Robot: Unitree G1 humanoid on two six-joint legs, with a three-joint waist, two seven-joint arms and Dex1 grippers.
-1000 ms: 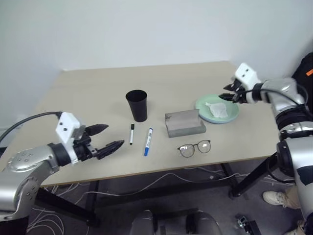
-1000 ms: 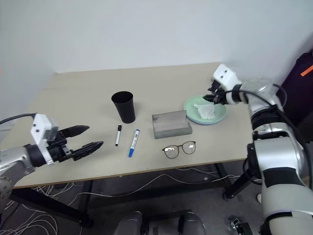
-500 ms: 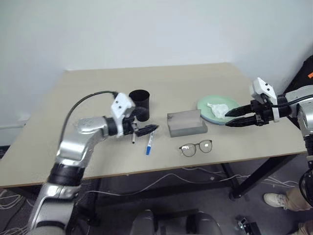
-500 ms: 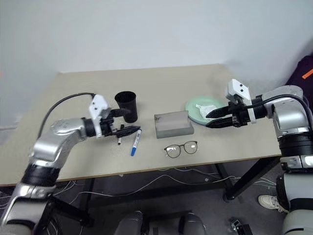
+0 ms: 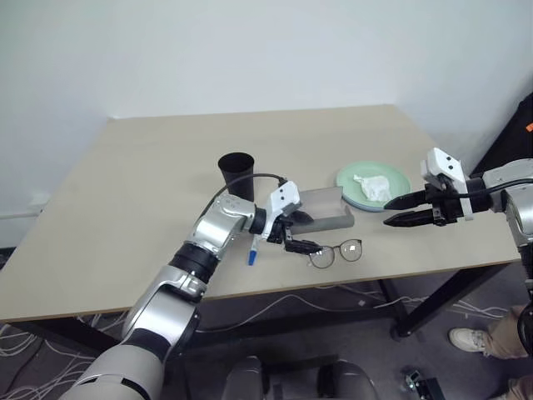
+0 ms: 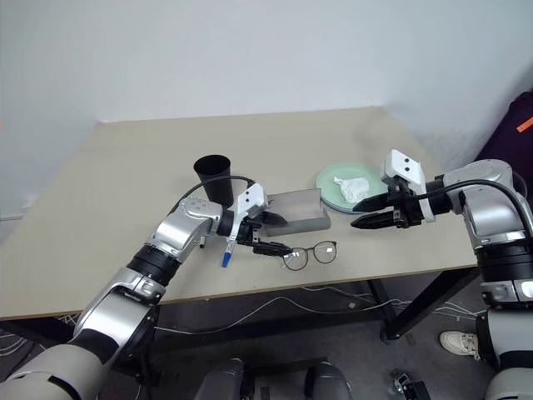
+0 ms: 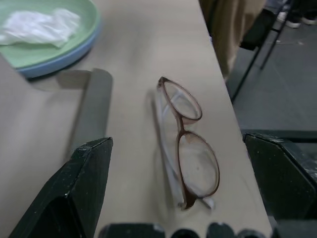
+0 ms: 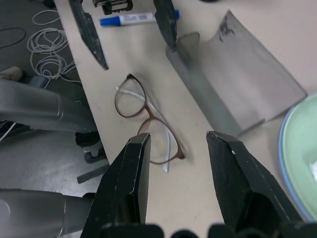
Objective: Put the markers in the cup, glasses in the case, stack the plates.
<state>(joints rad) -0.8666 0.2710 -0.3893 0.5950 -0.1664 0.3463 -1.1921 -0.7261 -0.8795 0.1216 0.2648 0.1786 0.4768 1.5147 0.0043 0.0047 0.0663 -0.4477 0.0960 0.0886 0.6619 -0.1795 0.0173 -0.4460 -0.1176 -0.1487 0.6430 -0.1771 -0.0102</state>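
Cup (image 5: 236, 169) stands at table (image 5: 125, 192) centre-left. Left gripper (image 5: 301, 236), jaws spread wide, hovers w/ glasses (image 5: 336, 251) just at its 3 o'clock; its arm hides most of the black-capped marker (image 5: 251, 254). Case (image 5: 329, 212) lies behind. Right gripper (image 5: 398, 211), jaws parted, empty, sits at 3 o'clock of the stacked plates (image 5: 358, 198).

The right claw (image 8: 181, 168) hangs spread above thin brown round-rimmed glasses (image 8: 148, 124) on the beige bench (image 8: 198, 198). Beyond lie a grey felt case (image 8: 242, 89), a blue-capped white marker (image 8: 133, 19), the other claw (image 8: 131, 29), perhaps parted, and a green plate's rim (image 8: 299, 163).
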